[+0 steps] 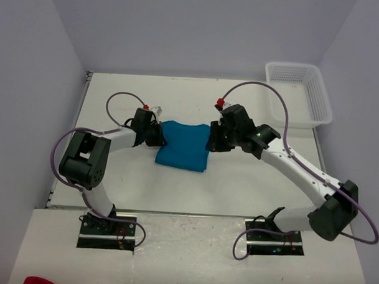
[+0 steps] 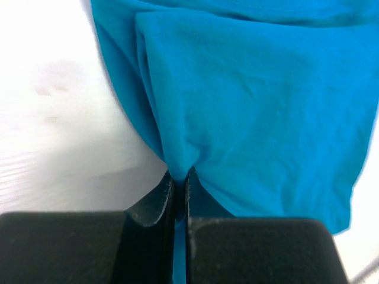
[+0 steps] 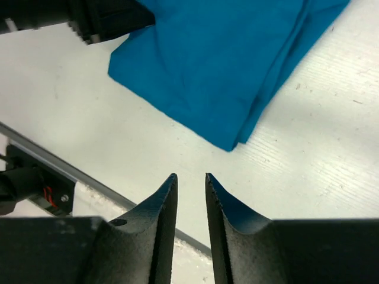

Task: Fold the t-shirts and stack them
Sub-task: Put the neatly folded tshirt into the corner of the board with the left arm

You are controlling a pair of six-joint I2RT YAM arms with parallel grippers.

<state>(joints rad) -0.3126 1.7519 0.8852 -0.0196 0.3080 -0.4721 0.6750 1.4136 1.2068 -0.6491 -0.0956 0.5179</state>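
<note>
The teal-blue shirt (image 1: 183,147) lies folded into a rough rectangle near the middle of the white table (image 1: 250,181), with both arms reaching in to it from either side. The left gripper (image 1: 160,136) sits at the shirt's left edge. In its wrist view, its fingers (image 2: 155,204) are pressed together on a pinch of cloth, which puckers into creases where it enters the jaws. From there the shirt spreads up and to the right, and a folded layer shows as a seam running down its left part. The right gripper (image 1: 212,141) is at the shirt's right edge in the top view. Its own camera shows its fingers (image 3: 163,201) only a narrow gap apart, with nothing between them. Their tips are over bare table, just short of the nearest corner of the shirt. That corner shows two layers, the lower one peeking out along the right side. The left gripper's dark body appears at the upper left of that same view, on the far edge of the cloth. A white mesh basket (image 1: 315,99) stands at the table's far right corner, well apart from the shirt.
</note>
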